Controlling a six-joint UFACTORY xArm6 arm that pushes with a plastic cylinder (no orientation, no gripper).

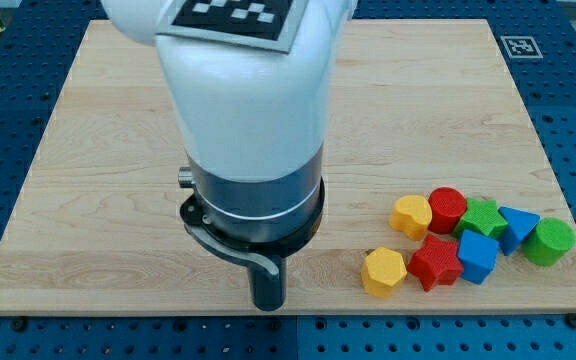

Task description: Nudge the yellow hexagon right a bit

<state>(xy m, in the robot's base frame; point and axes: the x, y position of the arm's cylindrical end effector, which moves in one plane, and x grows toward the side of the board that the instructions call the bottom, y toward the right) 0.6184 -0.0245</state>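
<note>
1. Your arm [243,110] comes in from the view's top, a white housing w/ a dark collar, and covers the bench centre.
2. Rod [269,285] hangs below the collar. My tip [269,306] sits near the bench's bottom edge, approx. centre of the view.
3. No fingers on this rig; the end is a plain rod, so nothing is held.
4. Task item: yellow hexagon [383,271] lies on the bench [88,200], lower right area, to the view's right of my tip and clearly apart from it. No contact.
5. Red star [436,262] touches the hexagon's right side or is just beside it; can't tell which.
6. Rest of the cluster, to the right & above: yellow block [410,216], red cylinder [447,208], green block [482,218], blue block [477,256], blue triangle [517,226], green cylinder [549,241]. All packed close together.
7. Fiducial marker [518,46] at the bench's top right corner; another tag [233,18] sits on the arm housing.
</note>
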